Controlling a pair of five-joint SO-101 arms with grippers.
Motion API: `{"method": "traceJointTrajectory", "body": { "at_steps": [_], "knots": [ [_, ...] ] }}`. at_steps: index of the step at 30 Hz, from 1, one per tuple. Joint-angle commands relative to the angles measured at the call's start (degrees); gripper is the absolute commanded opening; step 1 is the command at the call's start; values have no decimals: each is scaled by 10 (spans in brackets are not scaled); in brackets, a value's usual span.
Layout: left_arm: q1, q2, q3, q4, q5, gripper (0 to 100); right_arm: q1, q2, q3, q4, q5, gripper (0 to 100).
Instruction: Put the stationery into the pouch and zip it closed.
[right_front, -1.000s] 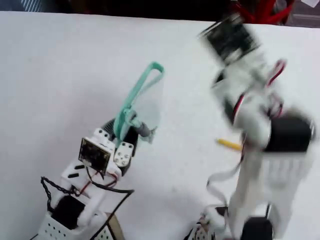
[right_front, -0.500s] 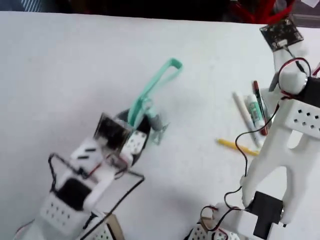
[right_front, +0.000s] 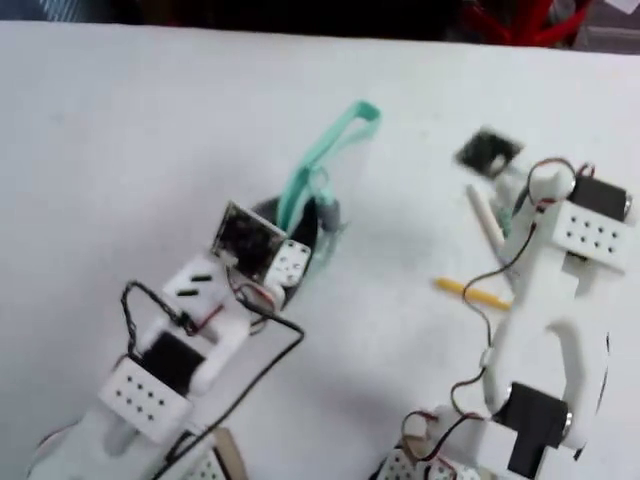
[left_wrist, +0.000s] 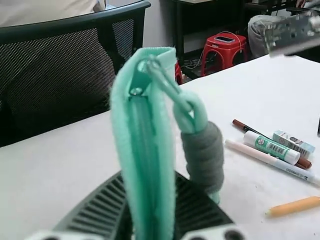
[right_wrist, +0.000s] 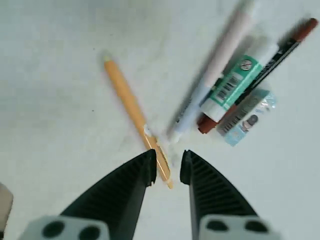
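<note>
Nothing looked packed yet: the left gripper clamped the pouch while the right gripper, parted, hung over the orange pen.

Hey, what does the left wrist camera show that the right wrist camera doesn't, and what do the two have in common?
Left wrist view: the pouch held upright in the left gripper, a grey loop hanging by its zip pull, and a chair and red stool beyond the table. Right wrist view: the right gripper, open over one end of the orange pen. Both: that orange pen, a white pen, a glue stick, a brown pen and a small packet lying on the table.
</note>
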Motion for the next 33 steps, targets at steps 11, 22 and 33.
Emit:
{"method": "traceJointTrajectory", "body": {
  "at_steps": [11,22,33],
  "knots": [
    [12,8,20,25,-6,23,-7,-88,169,-14,233,258],
    [8,8,22,26,-6,24,0,-89,325,-196,247,233],
    [8,11,22,25,-6,24,-22,-87,362,-267,278,230]
  ]
}}
